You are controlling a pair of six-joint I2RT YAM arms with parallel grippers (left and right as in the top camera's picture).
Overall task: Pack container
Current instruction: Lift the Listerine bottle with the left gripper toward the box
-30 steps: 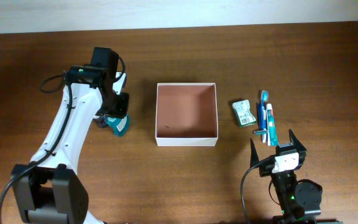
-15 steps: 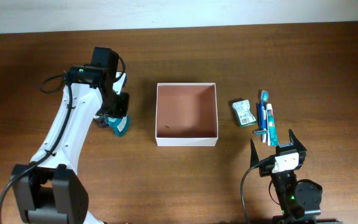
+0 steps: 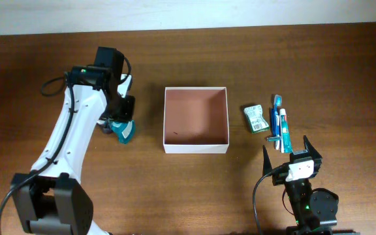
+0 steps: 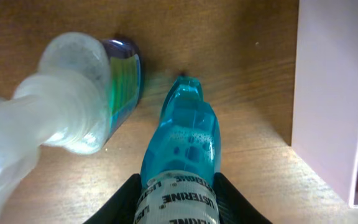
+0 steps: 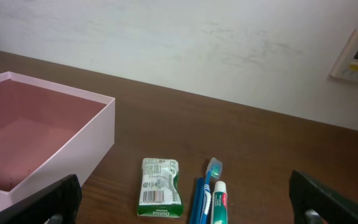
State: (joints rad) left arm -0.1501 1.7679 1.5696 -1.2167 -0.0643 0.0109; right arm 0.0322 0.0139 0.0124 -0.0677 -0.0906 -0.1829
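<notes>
Step in hand: grasp of the first item. My left fingers point(image 4: 178, 190) were closed on the mouthwash bottle point(image 4: 182, 143), one dark finger on each side of its printed cap. I couldn't tell if it was off the surface point(image 3: 188, 189) yet.

The container point(image 3: 196, 149) sat mid-surface, just right of the bottle, open top up, nothing in it as far as I could see.

My right fingers point(image 3: 286, 151) were spread wide and held nothing, near the soap packet point(image 3: 256, 118), toothbrush point(image 3: 277, 104) and toothpaste point(image 3: 282, 124), which lay right of the container.

Next move, my guess: lift, carry right over the near wall, lower in and let go. The wall looks thin, so clear it.

Materials:
- Mouthwash bottle: clear teal plastic, liquid with bubbles, rounded, probably slick.
- Second bottle point(image 4: 73, 93) close beside it: cloudy clear plastic, green-blue label.
- Container: square, shallow, thin white walls, reddish-brown matte floor.
- Soap packet: crinkly green wrapper.
- Surface: dark wood grain.
</notes>
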